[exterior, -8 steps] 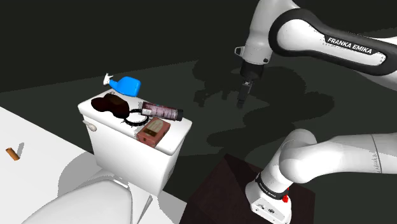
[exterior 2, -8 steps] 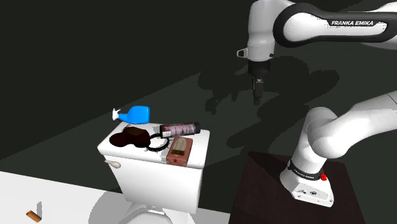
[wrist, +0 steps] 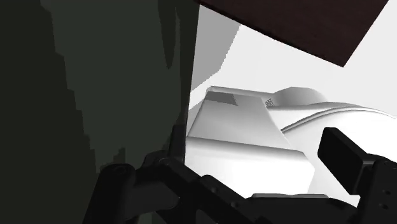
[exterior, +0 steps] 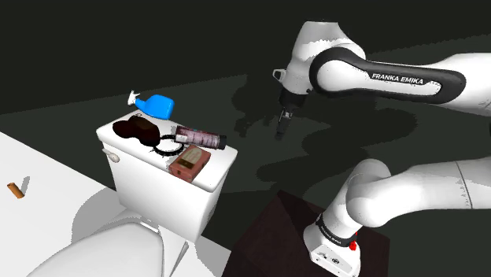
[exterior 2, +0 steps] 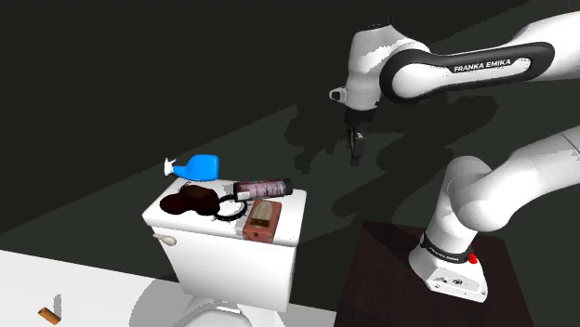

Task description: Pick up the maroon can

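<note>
The maroon can (exterior: 201, 138) (exterior 2: 263, 189) lies on its side on the lid of a white toilet tank (exterior: 212, 179) (exterior 2: 296, 223), near the tank's back edge. My gripper (exterior: 280, 130) (exterior 2: 356, 153) hangs in the air to the shoulder view's right of the tank, apart from the can and a little above its level, pointing down. In the wrist view the gripper (wrist: 232, 172) has its two black fingers standing apart with nothing between them, and the white tank (wrist: 235, 121) lies beyond them.
Around the can on the lid are a blue spray bottle (exterior: 155, 103), a dark brown lump (exterior: 134, 130), a black ring (exterior: 165, 146) and a brown box (exterior: 191, 162). The toilet seat (exterior: 102, 252) sits below. My dark stand (exterior: 283, 228) is at lower right.
The gripper has moved toward the shoulder view's left and slightly down, closer to the tank. The things on the lid have not moved.
</note>
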`<state>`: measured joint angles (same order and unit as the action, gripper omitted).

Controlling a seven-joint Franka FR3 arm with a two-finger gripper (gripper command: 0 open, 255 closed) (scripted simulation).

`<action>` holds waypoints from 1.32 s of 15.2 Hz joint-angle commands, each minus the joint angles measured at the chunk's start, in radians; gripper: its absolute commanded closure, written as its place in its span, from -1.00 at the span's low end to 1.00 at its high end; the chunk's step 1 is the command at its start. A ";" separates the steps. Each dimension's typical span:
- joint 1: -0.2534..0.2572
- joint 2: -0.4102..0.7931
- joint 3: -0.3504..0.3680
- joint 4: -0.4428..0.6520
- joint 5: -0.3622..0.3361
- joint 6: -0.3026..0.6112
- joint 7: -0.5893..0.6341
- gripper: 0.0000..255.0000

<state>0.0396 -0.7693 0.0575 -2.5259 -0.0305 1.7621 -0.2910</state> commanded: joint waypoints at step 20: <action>0.022 0.550 -0.002 -0.065 -0.218 0.988 -0.225 -1.00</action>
<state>0.0659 -0.2323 0.0536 -2.5854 -0.2397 2.7284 -0.5220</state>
